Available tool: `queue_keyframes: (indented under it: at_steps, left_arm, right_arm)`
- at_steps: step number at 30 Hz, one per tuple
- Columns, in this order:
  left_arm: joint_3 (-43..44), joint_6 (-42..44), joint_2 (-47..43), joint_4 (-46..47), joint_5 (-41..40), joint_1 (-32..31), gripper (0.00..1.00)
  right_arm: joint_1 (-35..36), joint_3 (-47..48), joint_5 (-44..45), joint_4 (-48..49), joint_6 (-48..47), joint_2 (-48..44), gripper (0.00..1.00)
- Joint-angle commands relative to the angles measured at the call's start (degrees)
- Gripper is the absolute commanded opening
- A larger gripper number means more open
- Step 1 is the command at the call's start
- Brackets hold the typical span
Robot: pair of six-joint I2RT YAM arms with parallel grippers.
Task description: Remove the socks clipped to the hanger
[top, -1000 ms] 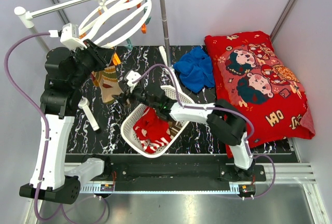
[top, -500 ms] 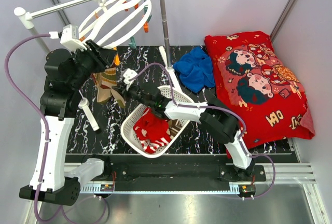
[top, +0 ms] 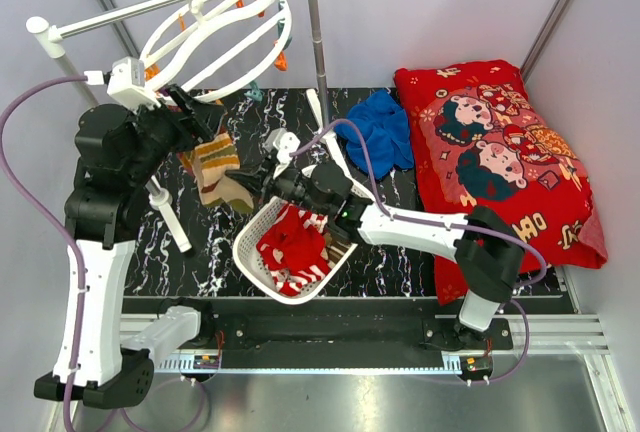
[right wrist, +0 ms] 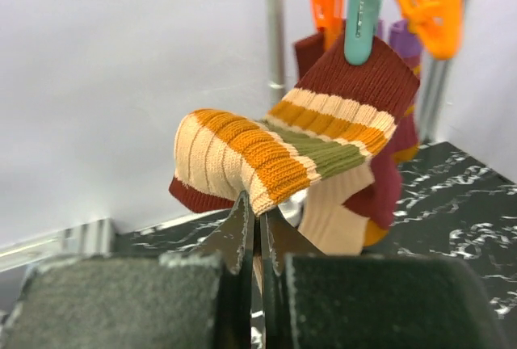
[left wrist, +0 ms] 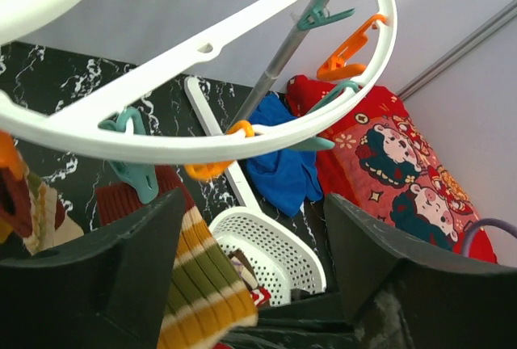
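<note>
Right jaws just closed on the orange-striped maroon sock (right wrist: 266, 155), left jaws opened: ready to pull from white plastic hanger (left wrist: 161, 66).

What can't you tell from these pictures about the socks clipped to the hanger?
- Left wrist view: the frame edges cut off most of the hanger, so its clips cannot be counted.
- Right wrist view: the striped sock, pinched by the right gripper, partly hides the other socks behind it.
- Top view: the left gripper covers where the socks meet the clips.
</note>
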Motion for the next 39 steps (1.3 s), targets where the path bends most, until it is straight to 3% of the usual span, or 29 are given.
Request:
queue_keyframes:
  at_steps: [1,13,20,23,31,39]
  left_arm:
    - [2.3,1.7,-1.2,-2.9,-2.4,0.1,0.76]
    - [2.4,4.7,-3.2,-8.9,-6.4,0.3,0.76]
    - [-1.8,3.1,-5.5,-2.5,-2.4,2.9,0.76]
    - [-3.8,1.4,-5.2,-0.1,3.6,6.6,0.75]
    - [-15.9,-8.8,-8.9,21.0,21.2,14.8,0.76]
    - [-25.3,-17.6,-9.3,37.1,27.7,17.5,0.79]
  right_arm:
    - [1.5,-2.6,-1.8,1.0,4.2,-4.4,0.0]
    - [2.2,-7.1,-11.4,5.2,13.6,-9.0,0.0]
    - [2.2,-6.7,-17.8,14.9,23.3,-7.0,0.0]
    - [2.1,-6.7,-20.0,20.4,27.8,-5.8,0.0]
    - [1.1,-6.9,-22.5,32.9,39.8,-2.6,0.0]
    - [0.5,-7.6,-24.0,35.2,41.7,-1.8,0.0]
